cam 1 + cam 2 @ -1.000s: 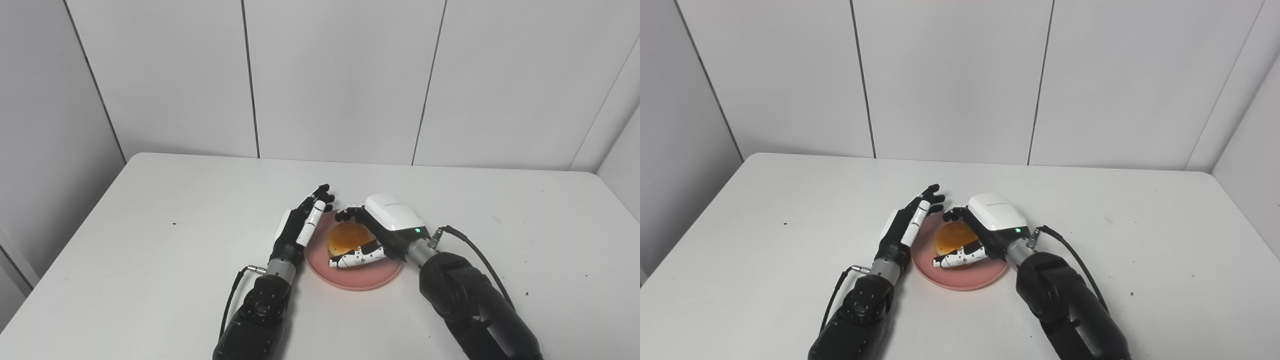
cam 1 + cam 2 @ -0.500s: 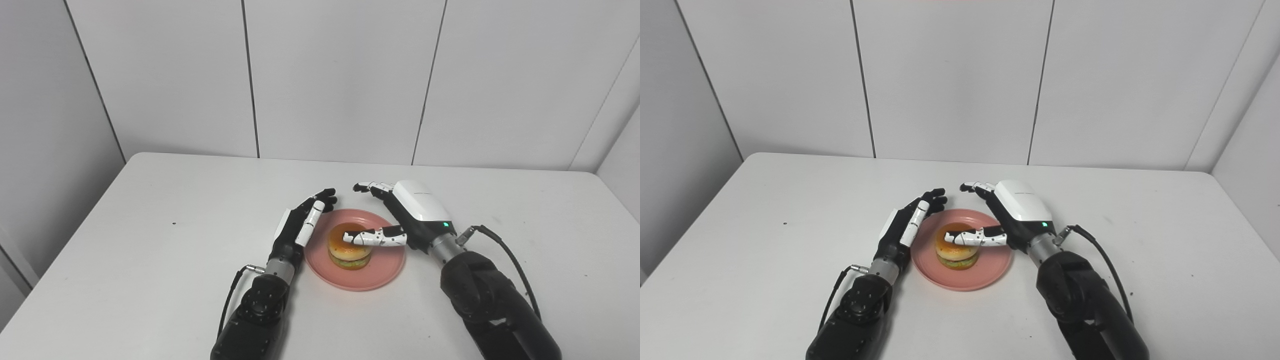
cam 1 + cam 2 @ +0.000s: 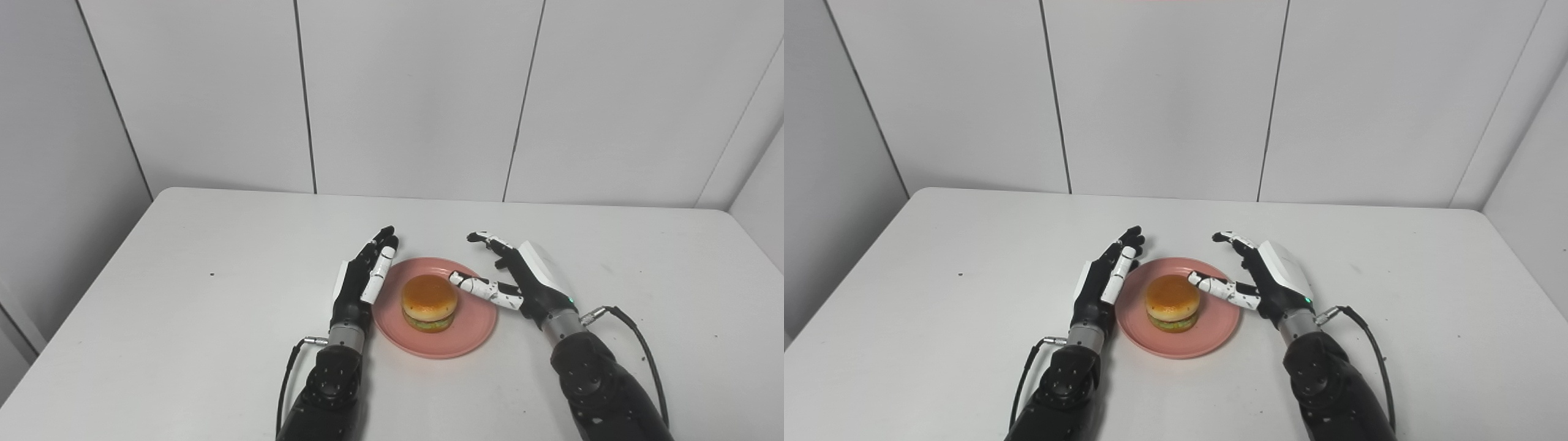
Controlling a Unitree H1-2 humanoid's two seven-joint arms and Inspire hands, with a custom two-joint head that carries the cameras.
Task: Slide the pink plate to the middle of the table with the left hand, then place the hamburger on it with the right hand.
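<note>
Hamburger sits on the pink plate mid-desk, between two empty hands.
Right hand and left hand both spread open – either withdrawing could nudge the plate's rim.

White table with rounded far corners, set against grey panelled walls. Near its middle, a round pink plate flat on the top, carrying a hamburger upright at its centre. A few small dark specks scattered on the surface: one toward the left side, others near the right edge. Faint smudge on the right part of the top. Two black arms over the near edge, flanking the plate; whether they touch the tabletop cannot be told.
</note>
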